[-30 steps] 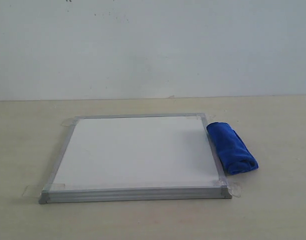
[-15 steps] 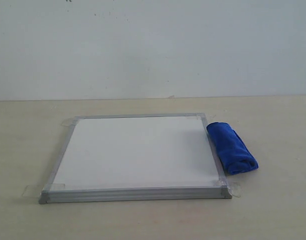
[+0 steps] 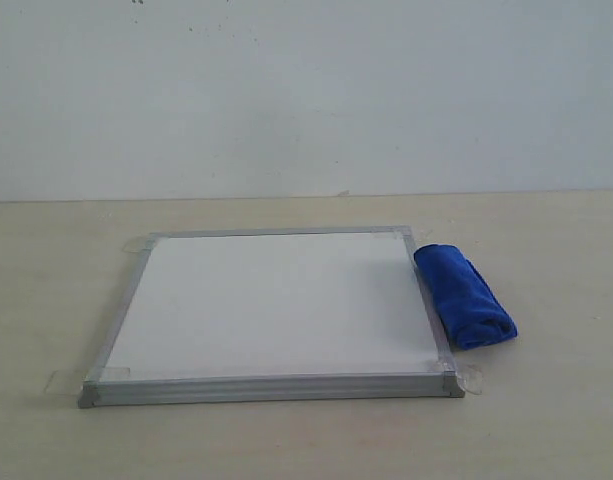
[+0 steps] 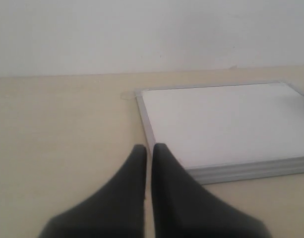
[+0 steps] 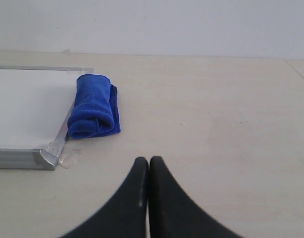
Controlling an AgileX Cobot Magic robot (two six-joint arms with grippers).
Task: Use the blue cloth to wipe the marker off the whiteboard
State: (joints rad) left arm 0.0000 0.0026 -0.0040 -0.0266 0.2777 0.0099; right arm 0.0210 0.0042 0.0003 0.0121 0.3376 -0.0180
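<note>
Matte black tapered fingers (image 4: 176,193) on left end effector (image 4: 149,148), same on right end effector (image 5: 145,161)

We see a pale beige bench (image 3: 286,440) filling the near part of the scene from left to right, matte and faintly grained. Beyond its far edge stands a plain off-white wall (image 3: 306,90), with tiny dark specks high up.

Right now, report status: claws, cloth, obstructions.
Left claw shut, right claw shut, both empty. Blue cloth rolled beside whiteboard, untouched. Nothing between right claw and cloth.
</note>
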